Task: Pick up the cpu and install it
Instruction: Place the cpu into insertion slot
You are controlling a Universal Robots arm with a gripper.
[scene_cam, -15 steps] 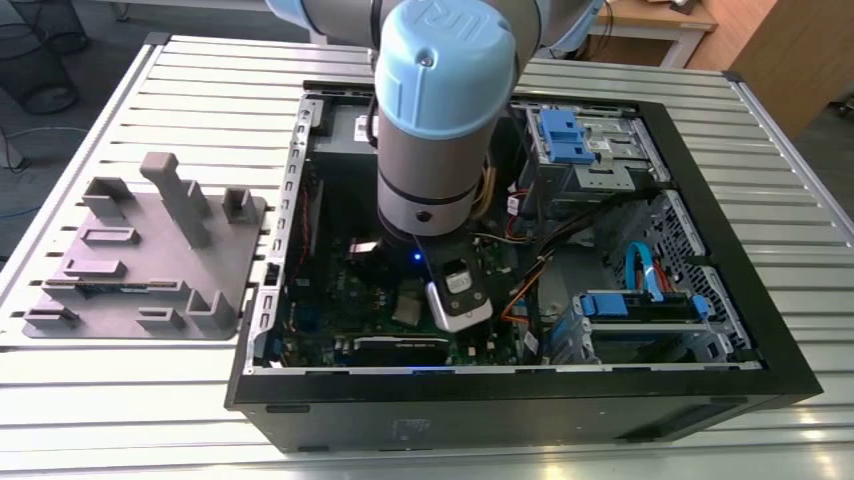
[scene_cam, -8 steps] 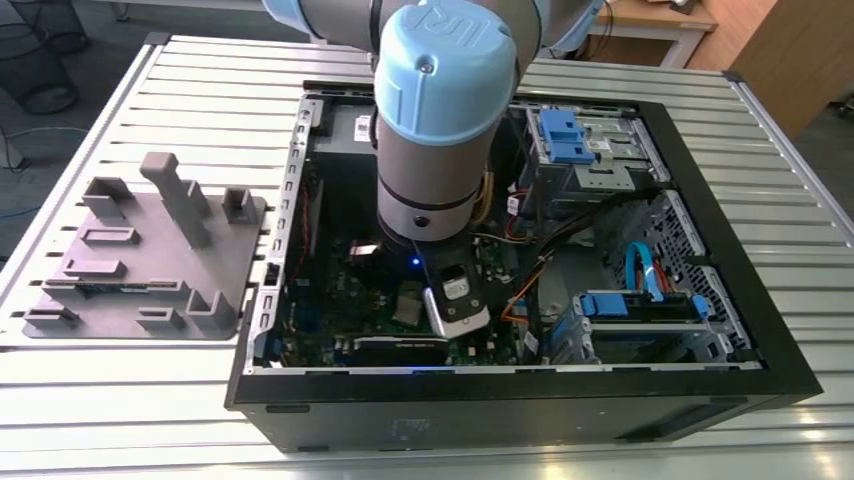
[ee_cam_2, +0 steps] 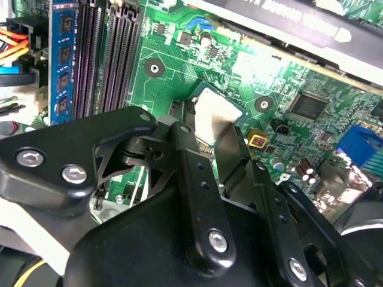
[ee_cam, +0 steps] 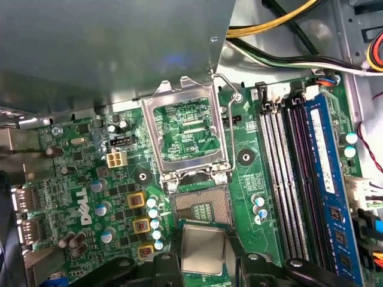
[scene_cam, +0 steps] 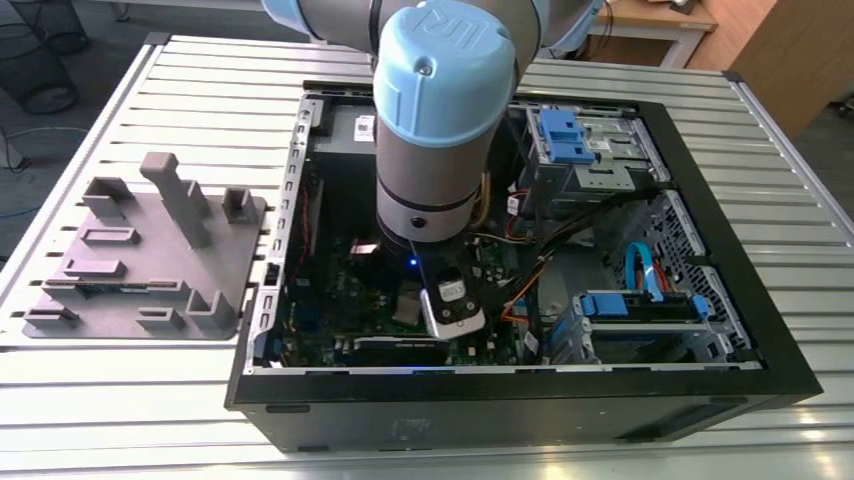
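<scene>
pincer [ee_cam: 204,258] with black metal fingers is narrow, closed on the small flat square cpu with silvery-grey top [ee_cam: 202,246], one finger at each side. cpu is over the green motherboard [ee_cam: 119,197], just beside the open metal-framed socket [ee_cam: 202,204]; its frame lid [ee_cam: 187,128] is swung open. in the exterior view, grey plastic holder block [scene_cam: 134,255] lies at nine o'clock on the slatted metal table [scene_cam: 774,150], black computer case [scene_cam: 534,400] at centre, blue drive clips [scene_cam: 567,135] at one o'clock.
</scene>
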